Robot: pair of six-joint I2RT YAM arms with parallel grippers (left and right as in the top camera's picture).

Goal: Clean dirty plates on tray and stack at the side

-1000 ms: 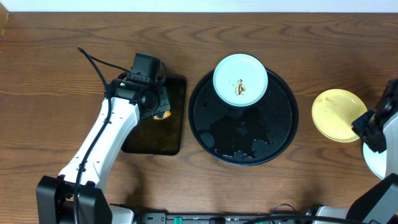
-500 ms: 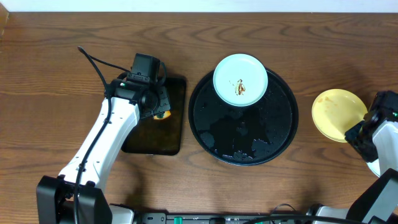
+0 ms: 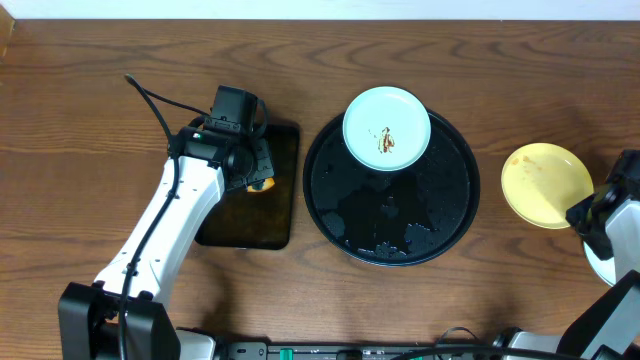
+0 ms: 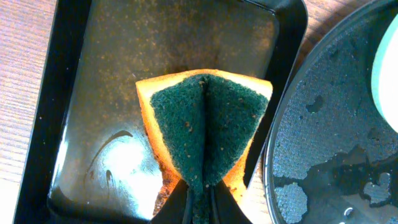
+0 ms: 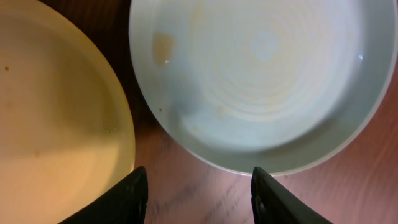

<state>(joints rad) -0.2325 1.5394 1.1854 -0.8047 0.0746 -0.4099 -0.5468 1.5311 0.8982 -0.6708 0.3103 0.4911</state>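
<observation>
A mint-white plate with a brown smear lies at the far edge of the round black tray, which is wet. On the bare wood to the right lies a yellow plate. Beside it a second mint-white plate is mostly hidden under my right arm. In the right wrist view this pale plate and the yellow plate lie side by side. My right gripper hangs open over the wood just short of them, holding nothing. My left gripper is shut on a folded green-and-orange sponge.
The sponge hangs over a small rectangular black tray with a wet, grimy floor, left of the round tray. My left arm reaches diagonally across the table's left side. The right arm stands at the right edge.
My right gripper has drawn a little toward the table's front edge, away from the yellow plate, with its jaws spreading. The left arm and sponge have not moved.
</observation>
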